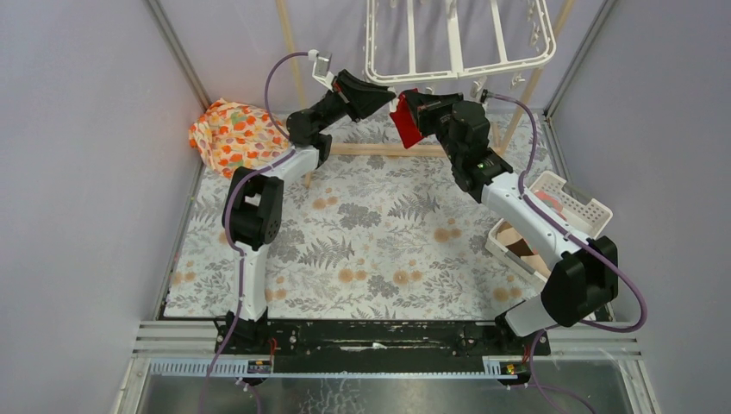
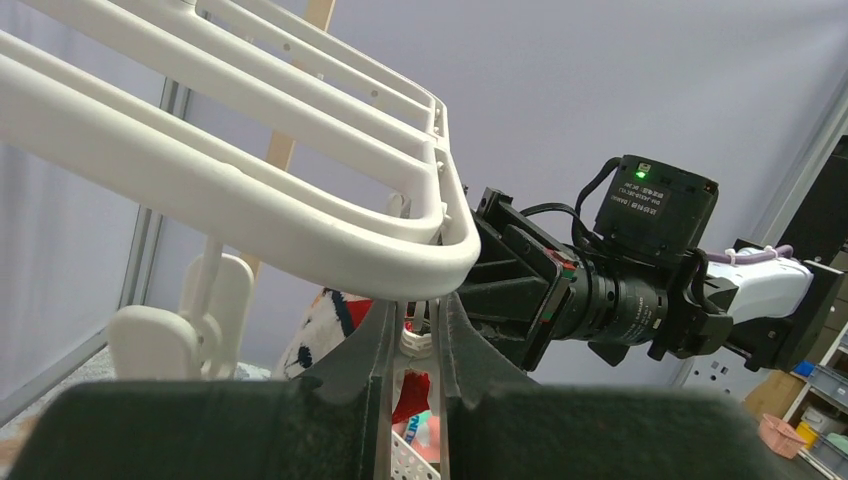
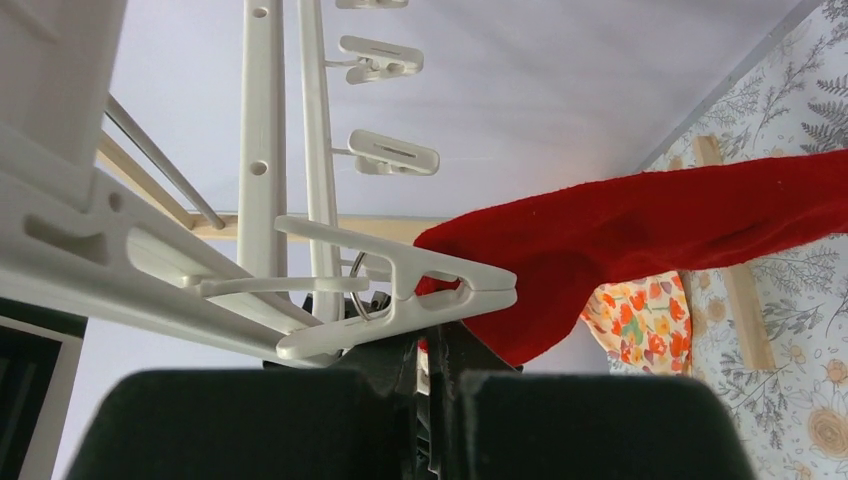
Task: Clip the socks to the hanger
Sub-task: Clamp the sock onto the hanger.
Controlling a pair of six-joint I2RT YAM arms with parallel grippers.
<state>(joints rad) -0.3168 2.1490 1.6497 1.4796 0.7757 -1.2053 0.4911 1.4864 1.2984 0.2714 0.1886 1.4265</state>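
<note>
Two arms, bases at the near edge of the fern-patterned table, both reaching to its far end. Item, near right: white slatted basket, not involved. Item, farther: right gripper, fingers pressed nearly together and pinching the red sock by one end, which holds it in the air just under the front rim of the hanger. Item, facing it: left gripper, fingers drawn close on a white clip hanging from that rim. The right wrist view shows the clip's tip touching the sock's edge; whether it bites cannot be told. Handling, by estimate: sock light, soft, limp, napped rather than slippery. It droops beyond any hold, so it is best taken close to the edge with a short margin left free to feed the clip. Clip small, springy, free to swing; squeeze at the tail ends. Hanger stiff plastic. Item, farthest: light wooden stand; orange-flowered cloth bundle at far left.
</note>
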